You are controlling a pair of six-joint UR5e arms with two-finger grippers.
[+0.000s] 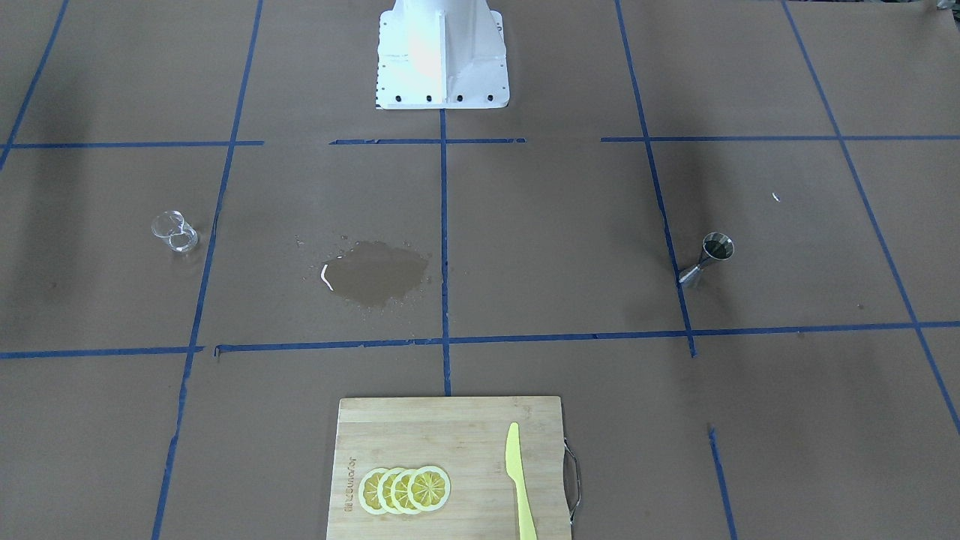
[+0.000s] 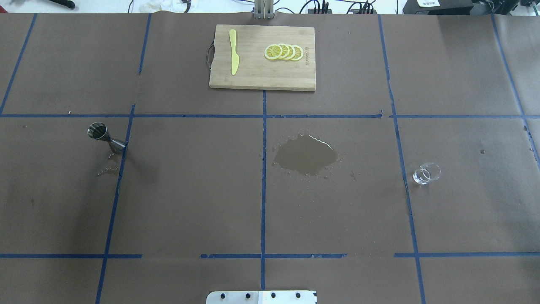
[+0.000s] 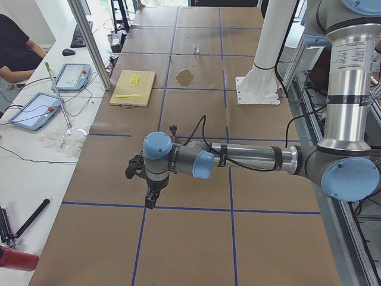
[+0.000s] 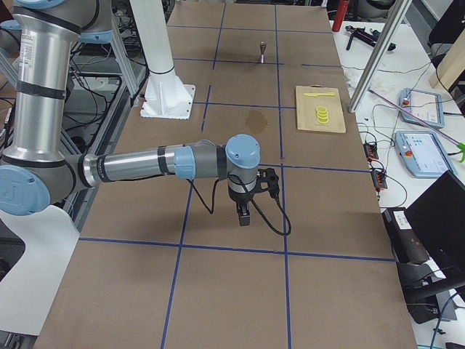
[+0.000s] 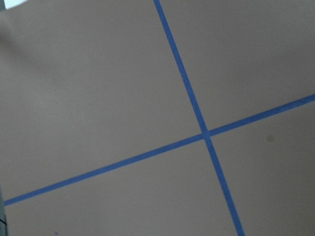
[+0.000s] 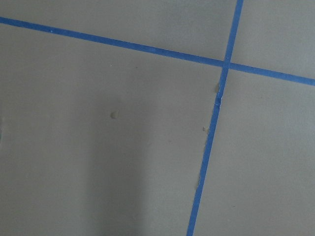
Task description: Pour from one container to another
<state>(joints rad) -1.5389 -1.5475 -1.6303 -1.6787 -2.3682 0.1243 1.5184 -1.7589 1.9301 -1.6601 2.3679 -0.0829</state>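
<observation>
**Inspector:** Start at the robot's side. The arms?

**Assistant:** The white base plate [image 2: 261, 297] sits at the near edge of the brown paper-covered table [image 2: 190, 211]. Both arms reach out over the table, their hands well above the paper. The left hand [image 3: 151, 201] points down over bare paper near a crossing of blue tape lines [image 5: 205, 133]. The right hand [image 4: 244, 219] does likewise at the other end. Both containers stand on the table, so neither hand holds one. Whether the fingers are parted or closed I cannot tell: the side views are too coarse, and the wrist cameras show only paper and tape. I judge the arms are parked wide to leave the middle free.

**Inspector:** The containers?

**Assistant:** Middle row. The small steel double-cone jigger [image 2: 101, 135] stands on the robot's left, right by a tape line, with a few wet spots [image 2: 107, 169] just beside it. The small clear glass cup [image 2: 427, 173] stands well apart, on the robot's right. One vessel sits on each arm's side, which I take as deliberate: each hand can lift its own and meet over the centre. Contents of either: cannot tell.

**Inspector:** Between them?

**Assistant:** A dark wet patch [image 2: 306, 156] on the paper, closer to the glass cup. Nothing is lifted or tipped, so I judge no pour is under way.

**Inspector:** Far edge?

**Assistant:** A bamboo cutting board [image 2: 261, 78] carrying a yellow plastic knife [image 2: 233, 51] and overlapping lemon slices [image 2: 283, 52]. It is well away from both vessels, likely to keep it clear of the pouring.
</observation>
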